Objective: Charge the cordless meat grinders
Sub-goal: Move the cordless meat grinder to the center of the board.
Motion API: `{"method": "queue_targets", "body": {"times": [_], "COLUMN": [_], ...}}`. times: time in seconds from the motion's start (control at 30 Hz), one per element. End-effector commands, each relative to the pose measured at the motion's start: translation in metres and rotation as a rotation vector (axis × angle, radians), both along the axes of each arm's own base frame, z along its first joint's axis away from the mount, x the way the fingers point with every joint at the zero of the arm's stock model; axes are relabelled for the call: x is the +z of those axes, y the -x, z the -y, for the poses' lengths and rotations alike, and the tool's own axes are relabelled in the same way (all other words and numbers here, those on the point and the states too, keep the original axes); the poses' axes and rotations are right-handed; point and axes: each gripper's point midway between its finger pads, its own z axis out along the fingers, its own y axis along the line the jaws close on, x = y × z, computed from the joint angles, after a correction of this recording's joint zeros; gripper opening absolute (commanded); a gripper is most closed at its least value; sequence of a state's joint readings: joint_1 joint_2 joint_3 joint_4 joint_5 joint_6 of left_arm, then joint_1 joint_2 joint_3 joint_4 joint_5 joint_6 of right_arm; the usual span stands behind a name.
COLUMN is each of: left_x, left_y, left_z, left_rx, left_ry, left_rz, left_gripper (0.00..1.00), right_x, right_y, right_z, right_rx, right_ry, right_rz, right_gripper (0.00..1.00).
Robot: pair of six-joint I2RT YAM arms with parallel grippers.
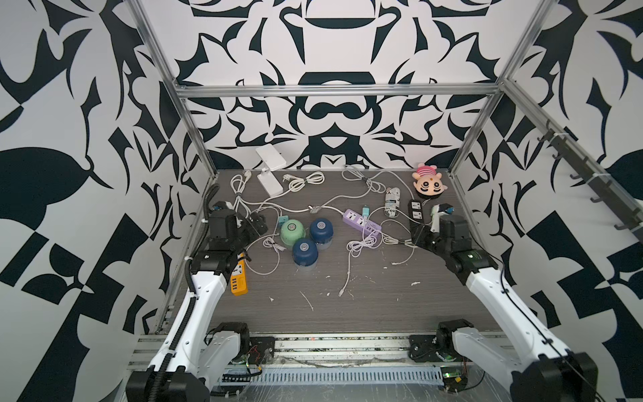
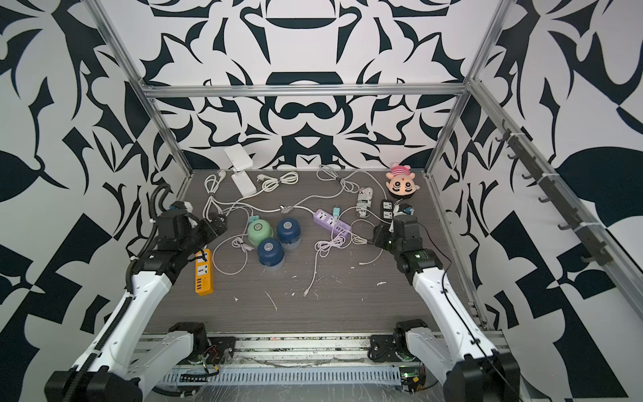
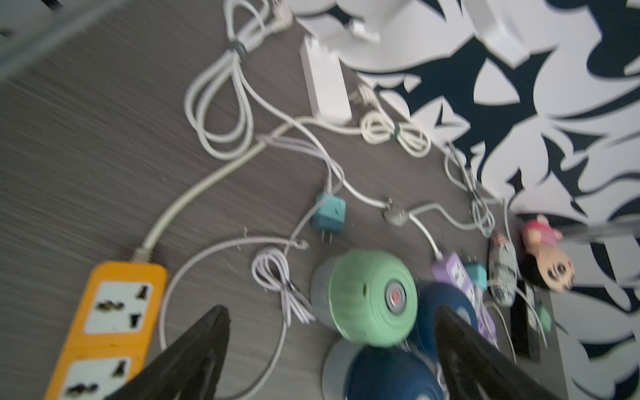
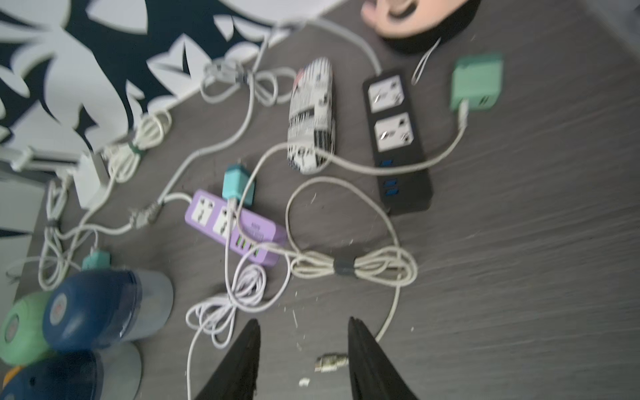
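**Near edge.** The table (image 1: 365, 313) carries only the free end of a white cable (image 1: 342, 291), which connects to nothing. The orange strip (image 1: 239, 275) lies by the left arm, and the sockets that show are vacant.

**Mid-table.** The three units stand upright in a tight cluster: near navy grinder (image 1: 304, 252), green grinder (image 1: 293, 234) and far navy grinder (image 1: 321, 229). No cable is seen entering any of them (their far sides are hidden).
- Left gripper (image 1: 257, 222): jaws spread wide and empty, near the green grinder on its left.
- Right gripper (image 1: 415, 231): jaws apart at a narrower gap with nothing between them, near a bundled cable (image 4: 346, 266) on the right of the table.

**Beyond.**
- A teal adapter (image 3: 328, 212) lies just beside the green grinder with its prongs bare.
- A second adapter (image 4: 237, 183) rests against the purple strip (image 1: 362, 222), and its prongs also appear bare.
- That strip's own plug (image 1: 313, 209) lies loose on the table.
- The black strip (image 1: 416, 209) shows vacant sockets, with a mint adapter (image 4: 478, 83) lying beside it.
- The plush (image 1: 429, 184) sits at the back and plays no part.

**Finding.** In my judgement the task is at its start and nothing is charging. Each grinder has yet to get a powered adapter and a cable seated in its port.
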State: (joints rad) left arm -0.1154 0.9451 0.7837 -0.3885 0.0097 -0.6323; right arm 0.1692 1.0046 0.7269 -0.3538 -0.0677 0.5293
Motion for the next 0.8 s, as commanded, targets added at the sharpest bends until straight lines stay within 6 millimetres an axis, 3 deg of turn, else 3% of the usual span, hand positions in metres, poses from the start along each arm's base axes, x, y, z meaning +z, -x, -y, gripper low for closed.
{"method": "queue_targets", "body": {"times": [0.0, 0.13, 0.27, 0.33, 0.43, 0.63, 0.77], "left_x": [-0.004, -0.013, -0.02, -0.021, -0.022, -0.027, -0.028], "left_y": [0.031, 0.038, 0.034, 0.031, 0.03, 0.034, 0.039], "left_z": [0.035, 0.056, 0.062, 0.064, 0.062, 0.055, 0.043], "left_rx": [-0.117, -0.14, -0.139, -0.139, -0.126, -0.102, -0.076], "left_ry": [-0.008, -0.069, -0.092, -0.098, -0.108, -0.129, -0.17], "left_rz": [-0.087, -0.1, -0.126, -0.133, -0.133, -0.14, -0.128], "left_gripper": [0.94, 0.98, 0.99, 1.0, 0.99, 0.99, 0.99], "right_x": [-0.02, -0.026, -0.026, -0.023, -0.014, -0.003, 0.004], "right_y": [0.024, 0.018, 0.008, 0.003, -0.005, -0.016, -0.009], "right_z": [-0.024, -0.06, -0.105, -0.128, -0.165, -0.229, -0.27], "right_rx": [0.075, 0.157, 0.257, 0.307, 0.386, 0.501, 0.586], "right_ry": [0.041, 0.105, 0.132, 0.149, 0.165, 0.2, 0.229], "right_rz": [-0.162, -0.177, -0.19, -0.186, -0.166, -0.157, -0.151], "right_gripper": [0.52, 0.6, 0.7, 0.78, 0.99, 0.99, 0.99]}}
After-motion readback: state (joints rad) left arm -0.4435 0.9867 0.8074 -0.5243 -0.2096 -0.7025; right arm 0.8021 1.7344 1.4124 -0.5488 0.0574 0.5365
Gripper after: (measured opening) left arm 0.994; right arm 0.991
